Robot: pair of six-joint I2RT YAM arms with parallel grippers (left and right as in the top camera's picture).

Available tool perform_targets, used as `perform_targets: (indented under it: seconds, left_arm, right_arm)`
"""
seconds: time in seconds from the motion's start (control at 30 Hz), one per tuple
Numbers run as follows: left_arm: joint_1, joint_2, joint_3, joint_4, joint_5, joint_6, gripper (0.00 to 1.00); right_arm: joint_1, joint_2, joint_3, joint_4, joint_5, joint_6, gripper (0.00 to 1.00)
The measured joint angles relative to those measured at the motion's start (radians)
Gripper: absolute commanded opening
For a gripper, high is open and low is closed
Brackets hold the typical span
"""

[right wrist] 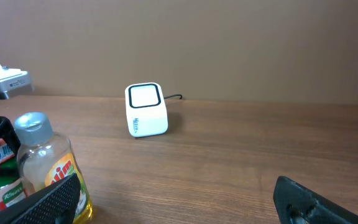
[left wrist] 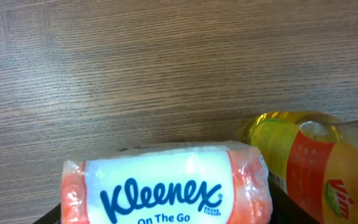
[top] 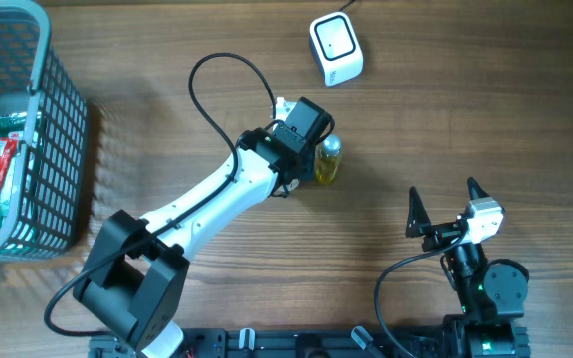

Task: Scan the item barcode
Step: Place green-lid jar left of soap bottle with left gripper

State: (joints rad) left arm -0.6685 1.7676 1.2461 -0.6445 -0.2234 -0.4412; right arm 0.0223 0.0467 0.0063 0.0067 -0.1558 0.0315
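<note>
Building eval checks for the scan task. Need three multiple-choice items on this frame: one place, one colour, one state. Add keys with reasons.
1. Where is the scanner relative to the bottle?
A) touching it
B) apart from it, on the bare table
C) on top of it

2. What colour is the liquid in the bottle?
A) blue
B) yellow
C) red

3. What state is the right gripper in?
A) shut on the bottle
B) shut on the scanner
C) open and empty

Key:
1 B, wood shows between the two.
2 B, yellow shows through the clear plastic.
3 C, its fingers stand wide with nothing between them.
</note>
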Motion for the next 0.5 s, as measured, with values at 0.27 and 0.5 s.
perform_targets:
  seconds: [0.27, 0.5]
  left_arm:
    - [0.015, 0.0, 0.0, 0.025, 0.024, -0.021, 0.49]
    - [0.016, 0.0, -0.066, 0.085, 0.052, -0.026, 0.66]
  right_arm:
    - [0.0, 0.0, 0.0, 0.0, 0.0, 0.0, 1.0]
    - [0.0, 0.0, 0.0, 0.0, 0.0, 0.0, 1.0]
